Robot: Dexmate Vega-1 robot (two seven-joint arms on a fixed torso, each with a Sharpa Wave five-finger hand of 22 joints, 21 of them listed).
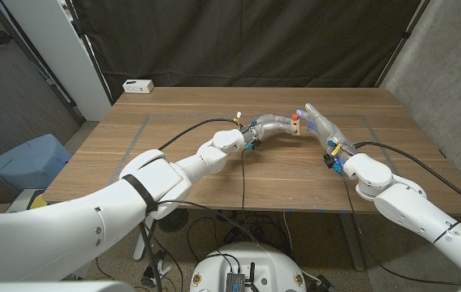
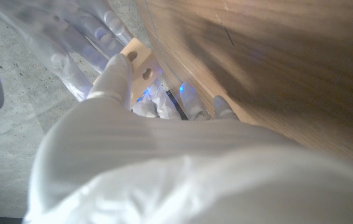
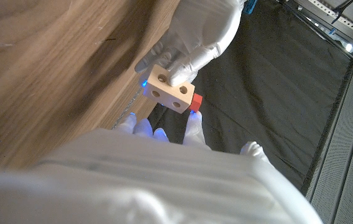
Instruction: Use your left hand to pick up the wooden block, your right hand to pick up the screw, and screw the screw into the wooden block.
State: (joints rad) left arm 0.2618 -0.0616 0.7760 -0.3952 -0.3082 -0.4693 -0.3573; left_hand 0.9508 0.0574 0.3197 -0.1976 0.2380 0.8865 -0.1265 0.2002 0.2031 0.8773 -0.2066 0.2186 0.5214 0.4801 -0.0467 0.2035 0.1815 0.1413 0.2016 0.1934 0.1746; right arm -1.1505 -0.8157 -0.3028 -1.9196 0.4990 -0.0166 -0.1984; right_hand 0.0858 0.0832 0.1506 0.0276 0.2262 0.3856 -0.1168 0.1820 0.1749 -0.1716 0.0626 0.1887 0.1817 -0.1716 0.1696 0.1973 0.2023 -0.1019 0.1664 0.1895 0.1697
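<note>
My left hand (image 1: 269, 127) holds the pale wooden block (image 1: 294, 128) above the middle of the table. In the right wrist view the block (image 3: 169, 91) shows four round holes, with the left hand (image 3: 195, 37) gripping it from the table side. The red screw (image 3: 196, 101) sits against the block's edge, its head (image 1: 296, 118) showing at the block's top in the head view. My right hand (image 1: 320, 126) reaches in from the right and is open, holding nothing. In the left wrist view the block (image 2: 140, 65) lies beyond my left hand (image 2: 117, 81), facing the right hand (image 2: 71, 37).
A white box (image 1: 138, 85) lies at the back left corner of the wooden table (image 1: 214, 174). A blue seat (image 1: 28, 162) stands off the table's left side. Dark curtains hang behind the table.
</note>
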